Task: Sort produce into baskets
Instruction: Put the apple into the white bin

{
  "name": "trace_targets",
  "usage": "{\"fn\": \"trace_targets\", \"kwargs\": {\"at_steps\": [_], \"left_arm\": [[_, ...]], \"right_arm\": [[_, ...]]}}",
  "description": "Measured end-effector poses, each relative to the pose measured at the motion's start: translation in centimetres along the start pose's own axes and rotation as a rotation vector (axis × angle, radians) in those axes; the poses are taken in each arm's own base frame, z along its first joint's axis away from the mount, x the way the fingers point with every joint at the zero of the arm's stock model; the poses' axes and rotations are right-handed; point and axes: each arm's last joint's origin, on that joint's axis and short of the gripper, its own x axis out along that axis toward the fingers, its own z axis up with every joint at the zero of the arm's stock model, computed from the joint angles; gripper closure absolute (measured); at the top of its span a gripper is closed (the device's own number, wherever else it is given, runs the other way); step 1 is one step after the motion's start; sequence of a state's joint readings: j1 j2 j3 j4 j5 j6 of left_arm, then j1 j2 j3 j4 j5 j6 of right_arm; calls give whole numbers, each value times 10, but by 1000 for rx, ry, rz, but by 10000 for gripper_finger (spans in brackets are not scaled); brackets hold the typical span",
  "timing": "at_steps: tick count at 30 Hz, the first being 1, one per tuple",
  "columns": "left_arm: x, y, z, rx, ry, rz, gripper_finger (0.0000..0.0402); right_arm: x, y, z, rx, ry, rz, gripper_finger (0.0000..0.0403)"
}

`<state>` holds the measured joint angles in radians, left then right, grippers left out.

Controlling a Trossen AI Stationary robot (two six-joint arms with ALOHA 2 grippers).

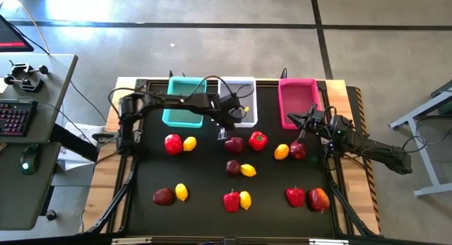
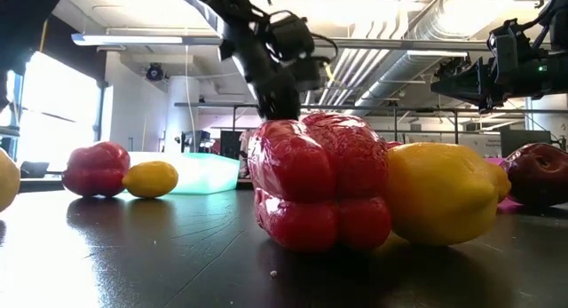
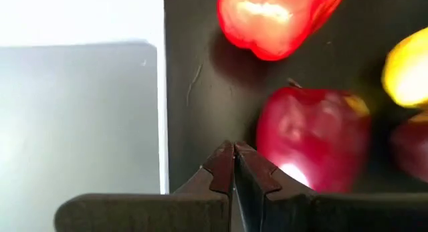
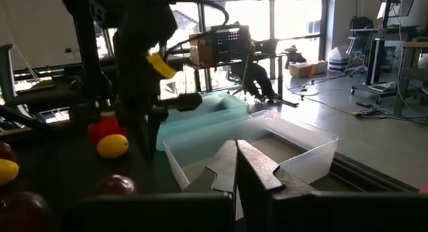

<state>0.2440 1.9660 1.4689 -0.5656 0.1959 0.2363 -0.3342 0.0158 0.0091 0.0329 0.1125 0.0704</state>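
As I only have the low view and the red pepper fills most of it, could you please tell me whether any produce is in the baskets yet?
Observer: From above, the pink basket looks empty.
Operator: Thank you. And the left arm?
Observer: The left gripper hovers by the white basket, fingers shut on nothing.
Operator: And the right one?
Observer: The right gripper, also shut and empty, is near the pink basket's front edge.

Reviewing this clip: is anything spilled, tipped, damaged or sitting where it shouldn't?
Nothing stands out. The teal basket, white basket and pink basket stand upright in a row along the mat's far edge, and the produce, such as the red pepper, lies loose on the mat, unsorted but intact.
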Motion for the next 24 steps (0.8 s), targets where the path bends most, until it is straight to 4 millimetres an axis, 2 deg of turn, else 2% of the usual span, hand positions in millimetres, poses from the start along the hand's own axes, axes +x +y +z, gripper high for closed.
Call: {"fn": "trace_targets", "kwargs": {"at_steps": [5,10,16,21,24], "left_arm": [[-30,-17,3,-55,6,3,399],[-45,-49,9,-5,7,36,368],[-36,-81,6,17,77,72,278],[-30,-86,5,-52,94,113,182],[-22,-88,5,-65,103,112,139]], "right_arm": [[0,0,0,0,2,0,402],[0,0,0,-4,2,-1,402],[0,0,0,-1,2,-1,402],[0,0,0,0,3,0,402],[0,0,0,0,3,0,402]]}}
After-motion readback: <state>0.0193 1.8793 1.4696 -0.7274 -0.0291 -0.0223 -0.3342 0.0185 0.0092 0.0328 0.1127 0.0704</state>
